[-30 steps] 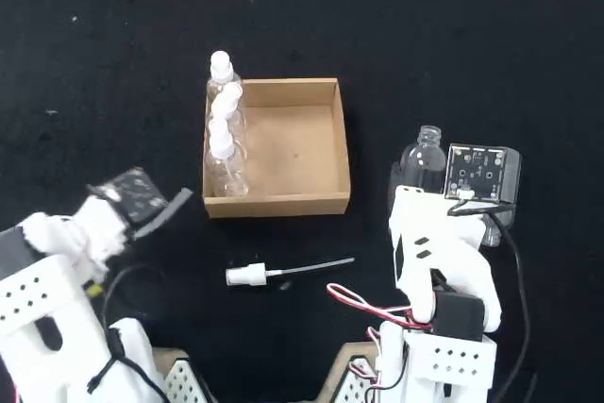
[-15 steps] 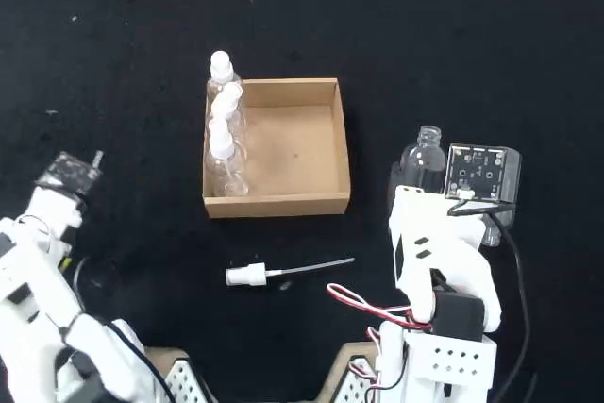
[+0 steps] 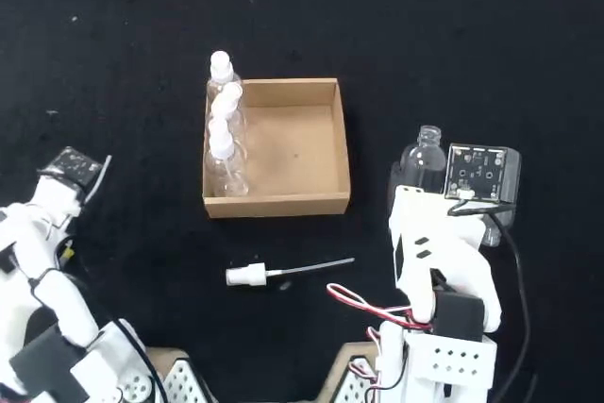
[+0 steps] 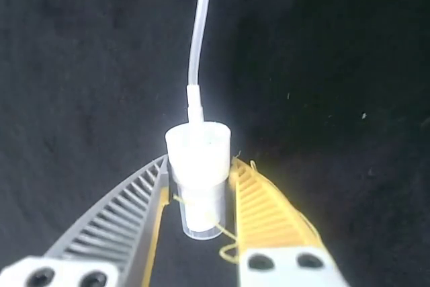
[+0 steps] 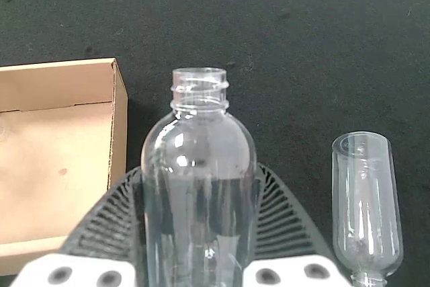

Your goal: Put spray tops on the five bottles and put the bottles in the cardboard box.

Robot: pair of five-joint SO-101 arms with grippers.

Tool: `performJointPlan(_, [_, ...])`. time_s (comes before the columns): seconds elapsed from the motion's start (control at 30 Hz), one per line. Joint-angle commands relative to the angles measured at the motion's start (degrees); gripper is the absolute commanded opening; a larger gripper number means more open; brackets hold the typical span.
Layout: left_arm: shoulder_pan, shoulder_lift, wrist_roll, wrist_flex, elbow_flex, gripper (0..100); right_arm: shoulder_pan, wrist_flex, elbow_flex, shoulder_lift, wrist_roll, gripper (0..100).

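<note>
My left gripper (image 4: 199, 166) is shut on a white spray top (image 4: 198, 166), whose thin tube points away from the wrist. In the high view this gripper (image 3: 80, 169) hangs at the table's left, well clear of the cardboard box (image 3: 326, 197). My right gripper (image 5: 199, 173) is shut on an upright clear bottle (image 5: 198, 166) with an open neck, to the right of the box (image 5: 121, 126); the high view shows that bottle (image 3: 429, 143) too. A second spray top (image 3: 247, 276) lies on the table in front of the box. A row of capped bottles (image 3: 225, 153) stands along the box's left wall.
Another clear bottle without a top (image 5: 366, 199) lies beside the right gripper, on the side away from the box. The black table (image 3: 472, 63) is bare behind the box. Red and white wires (image 3: 363, 304) loop near the right arm's base.
The left arm swung away from the box to the table's left side, carrying its gripper with it. The right arm and its bottle stayed put.
</note>
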Motion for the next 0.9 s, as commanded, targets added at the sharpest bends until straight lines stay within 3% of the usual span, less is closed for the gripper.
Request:
performJointPlan(0.0, [4.0, 0.0, -0.9, -0.6, -2.9, 3, 1.0, -1.1, -0.9, -1.5, -0.5, 1.1])
performJointPlan(0.77, [6.3, 0.4, -1.2, -0.7, -3.1, 3, 1.0, -1.1, -0.8, -1.5, -0.5, 1.1])
performJointPlan(0.87, [6.1, 0.4, -0.9, -0.7, -3.4, 10, 1.0, -1.1, -0.8, -1.5, -0.5, 1.1])
